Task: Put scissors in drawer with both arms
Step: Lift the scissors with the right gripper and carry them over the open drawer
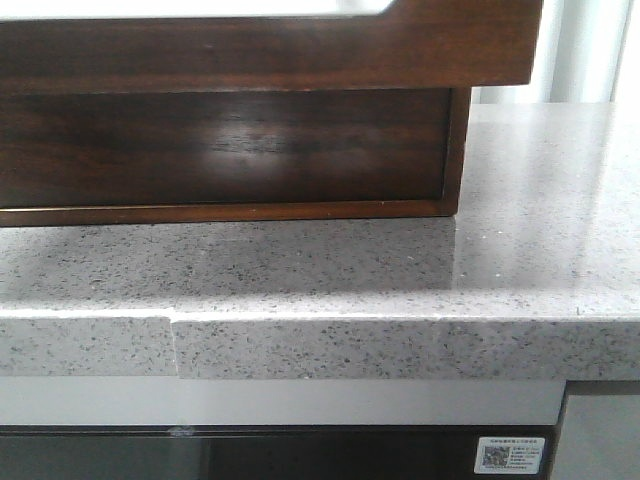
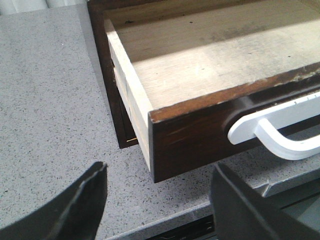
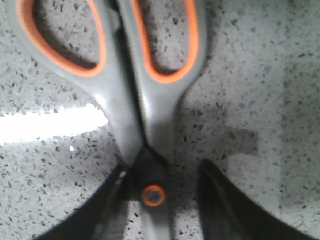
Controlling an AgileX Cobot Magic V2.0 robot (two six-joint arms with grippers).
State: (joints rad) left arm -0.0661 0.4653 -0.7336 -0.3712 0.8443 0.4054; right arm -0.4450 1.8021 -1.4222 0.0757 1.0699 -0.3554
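Front view: the drawer [image 1: 270,45] juts out over the speckled tabletop [image 1: 400,280]. Left wrist view: my left tool [image 2: 155,200] hangs spread before its open, bare interior. Right wrist view: my right tool [image 3: 160,200] straddles the scissors [image 3: 145,125] at their pivot, on the tabletop; grip uncertain. They look stiff, light and slick, so I'd pinch there.

This looks like a kitchen, or a mock-up of one. A grey speckled stone countertop [image 1: 400,270] with a thick front edge carries a dark wooden drawer unit [image 1: 230,150], and below the countertop's edge runs a pale panel above a dark glossy appliance front [image 1: 250,455] bearing a small QR-code sticker [image 1: 513,455].
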